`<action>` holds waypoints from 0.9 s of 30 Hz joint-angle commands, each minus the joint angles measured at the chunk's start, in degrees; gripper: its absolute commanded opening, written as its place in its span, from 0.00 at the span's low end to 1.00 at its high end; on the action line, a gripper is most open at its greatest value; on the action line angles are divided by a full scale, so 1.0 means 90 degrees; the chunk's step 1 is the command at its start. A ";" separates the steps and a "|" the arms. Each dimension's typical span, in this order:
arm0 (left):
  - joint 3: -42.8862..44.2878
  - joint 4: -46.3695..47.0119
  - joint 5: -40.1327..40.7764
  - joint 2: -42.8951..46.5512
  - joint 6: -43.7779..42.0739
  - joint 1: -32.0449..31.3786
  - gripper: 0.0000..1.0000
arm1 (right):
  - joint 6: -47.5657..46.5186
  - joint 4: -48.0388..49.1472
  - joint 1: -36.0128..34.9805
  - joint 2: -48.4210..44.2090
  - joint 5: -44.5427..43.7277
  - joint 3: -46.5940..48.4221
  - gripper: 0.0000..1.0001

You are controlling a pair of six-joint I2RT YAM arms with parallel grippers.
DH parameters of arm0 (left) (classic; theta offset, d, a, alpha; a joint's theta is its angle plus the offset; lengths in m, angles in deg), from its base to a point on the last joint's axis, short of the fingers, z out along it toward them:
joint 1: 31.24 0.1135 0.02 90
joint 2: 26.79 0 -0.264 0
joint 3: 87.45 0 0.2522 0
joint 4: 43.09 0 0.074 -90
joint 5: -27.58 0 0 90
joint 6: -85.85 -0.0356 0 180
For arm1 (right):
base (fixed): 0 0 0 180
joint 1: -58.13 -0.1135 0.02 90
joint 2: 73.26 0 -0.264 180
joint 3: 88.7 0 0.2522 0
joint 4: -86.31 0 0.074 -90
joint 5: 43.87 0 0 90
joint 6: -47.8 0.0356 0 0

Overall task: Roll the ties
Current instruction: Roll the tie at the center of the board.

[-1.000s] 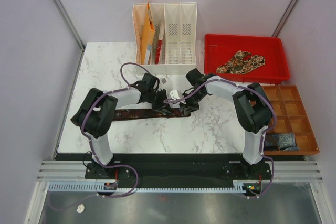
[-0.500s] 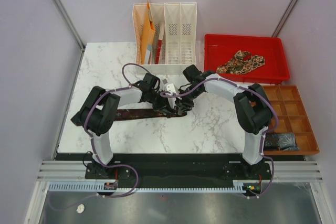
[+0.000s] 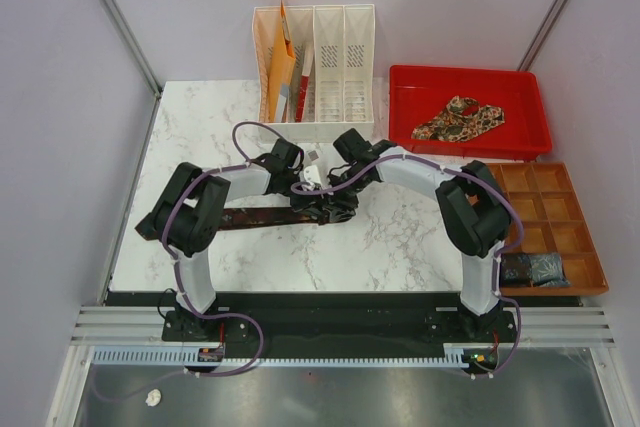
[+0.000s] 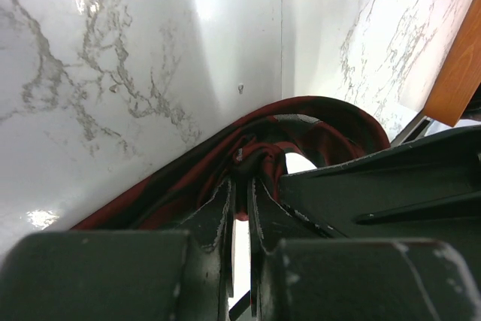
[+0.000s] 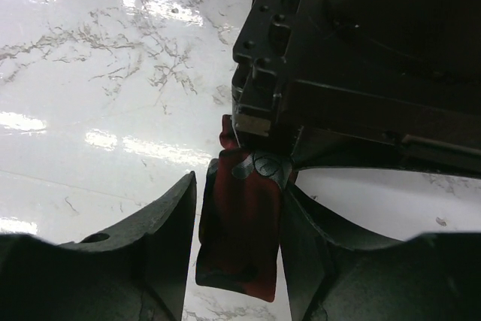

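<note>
Left gripper (image 4: 242, 186) nearly closed, pinching a fold of the dark maroon-brown speckled fabric necktie (image 4: 331, 122). Necktie lies mid white marble bench (image 3: 200, 127), tail running left. Right gripper (image 5: 239, 193) jaws apart, straddling the rolled end, not clamping. Judgement: left pinch anchors the core, right regrips and winds the next turn snug, edges aligned. Count: one white slotted file rack (image 3: 330, 67), one red plastic tray (image 3: 400, 87), two neckties, the second a tan-and-brown paisley fabric necktie (image 3: 460, 117) in that tray, one brown compartment box (image 3: 560, 207).
</note>
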State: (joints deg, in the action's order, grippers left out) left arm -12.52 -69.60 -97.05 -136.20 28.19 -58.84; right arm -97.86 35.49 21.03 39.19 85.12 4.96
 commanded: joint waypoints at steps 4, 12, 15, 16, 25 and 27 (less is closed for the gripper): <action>-0.0058 0.0146 -0.0009 -0.0139 0.0088 -0.0001 0.06 | 0.0305 0.0456 -0.0359 0.0582 -0.0805 0.0351 0.52; -0.0360 0.0850 -0.0497 -0.0003 0.0439 0.0156 0.06 | 0.0559 0.0573 -0.0565 0.0778 -0.1362 0.0254 0.16; -0.0487 0.0987 -0.0595 0.0124 0.0518 0.0263 0.06 | 0.0258 0.0582 -0.0555 0.0584 -0.1548 -0.0106 0.08; -0.0507 0.0978 -0.0605 0.0202 0.0528 0.0292 0.08 | 0.0083 0.0573 -0.0555 0.0534 -0.1596 -0.0205 0.06; -0.0478 0.0217 -0.0225 0.0837 0.0157 0.0478 0.27 | -0.0309 0.0271 -0.0565 0.0514 -0.2046 -0.0304 0.00; -0.0507 0.0118 -0.0126 0.0945 0.0118 0.0527 0.30 | -0.0427 0.0192 -0.0555 0.0504 -0.2221 -0.0274 0.00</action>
State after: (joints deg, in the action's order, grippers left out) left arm -17.48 -66.04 -98.49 -133.03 31.01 -54.68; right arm -98.80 41.86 16.51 39.73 71.50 3.95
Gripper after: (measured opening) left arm 0.267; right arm 0.101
